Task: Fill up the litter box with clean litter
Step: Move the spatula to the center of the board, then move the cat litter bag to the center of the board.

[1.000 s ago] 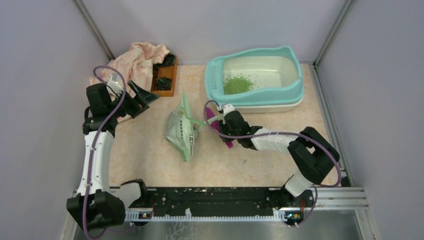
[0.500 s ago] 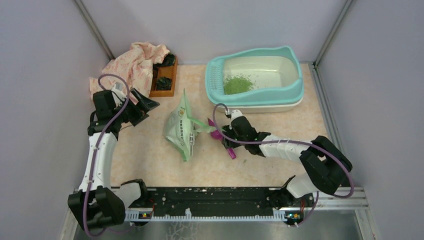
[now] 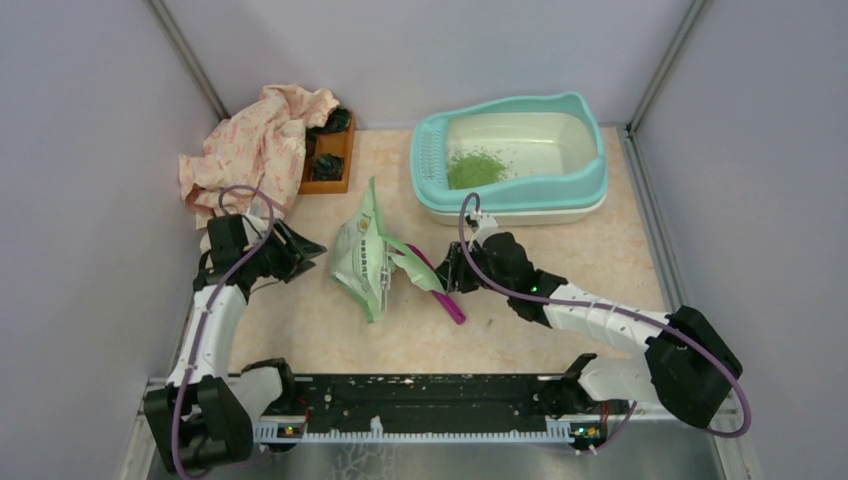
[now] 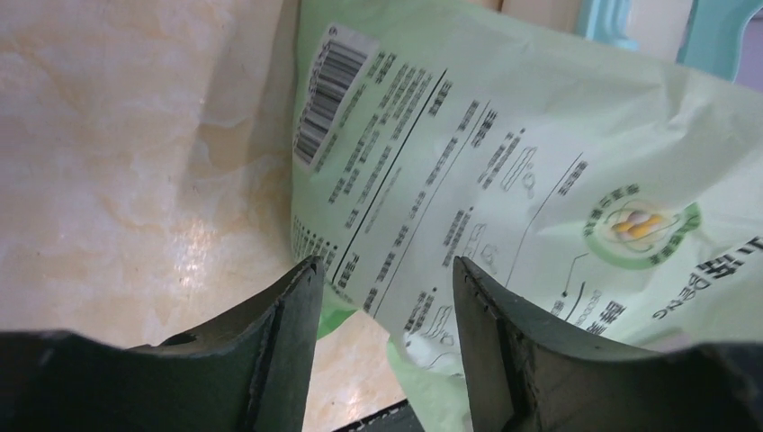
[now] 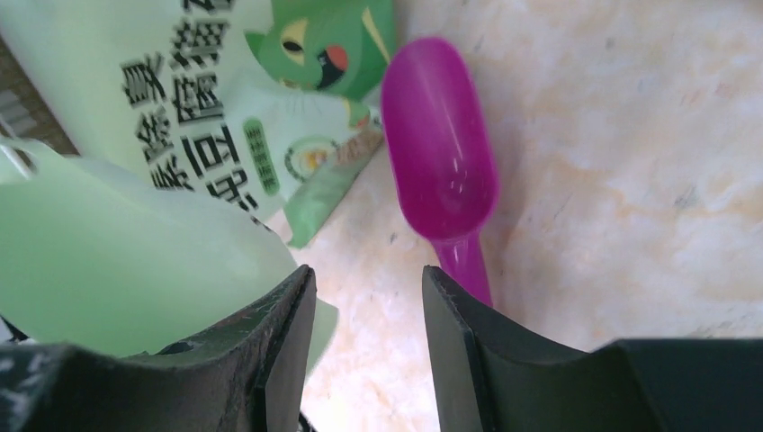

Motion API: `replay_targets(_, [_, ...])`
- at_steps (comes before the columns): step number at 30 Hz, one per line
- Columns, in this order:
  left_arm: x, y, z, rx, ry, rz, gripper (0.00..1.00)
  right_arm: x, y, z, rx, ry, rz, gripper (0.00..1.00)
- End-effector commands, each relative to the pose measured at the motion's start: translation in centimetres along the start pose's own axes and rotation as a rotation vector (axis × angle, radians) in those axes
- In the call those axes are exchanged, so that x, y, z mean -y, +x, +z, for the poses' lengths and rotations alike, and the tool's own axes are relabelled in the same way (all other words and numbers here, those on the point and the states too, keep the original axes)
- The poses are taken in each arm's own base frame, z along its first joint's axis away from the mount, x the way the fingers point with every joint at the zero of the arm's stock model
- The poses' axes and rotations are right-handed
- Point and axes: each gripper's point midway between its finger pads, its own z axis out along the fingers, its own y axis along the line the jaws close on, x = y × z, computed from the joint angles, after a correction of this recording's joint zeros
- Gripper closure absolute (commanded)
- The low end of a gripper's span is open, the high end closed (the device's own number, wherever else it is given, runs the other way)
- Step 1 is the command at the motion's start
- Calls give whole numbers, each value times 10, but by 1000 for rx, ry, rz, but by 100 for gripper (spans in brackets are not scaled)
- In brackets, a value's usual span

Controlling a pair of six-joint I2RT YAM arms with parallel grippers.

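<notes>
From above, the litter box (image 3: 520, 103) sits at the far side of the surface (image 3: 610, 260). The clean litter (image 3: 475, 168) is only a small green heap near its perforated end, so most of the cream basin is bare. The litter bag (image 3: 360, 262) lies crumpled between my 2 arms, and the purple scoop (image 3: 452, 305) is just beside it.

In the left wrist view, my left jaws stand apart with the bag's printed edge in the gap, not pinched. The film looks thin, soft and slippery, so I judge a fold or corner is the best hold. The box shows only as teal scraps at the frame's corner.

In the right wrist view, my right jaws are open and empty over the scoop. It is stiff plastic, best taken by its handle, whose end is hidden behind 1 of my fingers. The granules are loose and light; I would scoop or pour them. I cannot see how much the bag contains.
</notes>
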Motion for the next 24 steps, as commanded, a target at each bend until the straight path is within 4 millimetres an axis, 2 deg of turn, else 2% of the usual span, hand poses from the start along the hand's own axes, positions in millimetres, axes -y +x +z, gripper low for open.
replay_targets(1, [-3, 17, -6, -24, 31, 13, 41, -19, 11, -8, 33, -123, 147, 53])
replay_targets(4, [-12, 32, -9, -45, 7, 8, 41, -19, 21, -9, 17, -135, 158, 54])
replay_targets(5, [-10, 35, -11, -43, 20, 8, 41, -21, 24, -8, 6, -141, 157, 55])
replay_targets(9, [-6, 39, -14, -21, 33, -35, 44, -35, 33, -1, -22, -180, 152, 65])
replay_targets(11, [-9, 37, -12, -7, 19, -52, 49, -40, 33, 6, -22, -197, 167, 68])
replay_targets(14, [-18, 44, -3, -44, -5, -107, 62, -48, 34, 15, -25, -232, 206, 71])
replay_targets(19, [-30, 59, 21, -107, -12, -162, 56, -53, 35, 35, -36, -242, 248, 72])
replay_targets(24, [-33, 75, 48, -163, -45, -178, 51, -65, 33, 54, -50, -263, 252, 71])
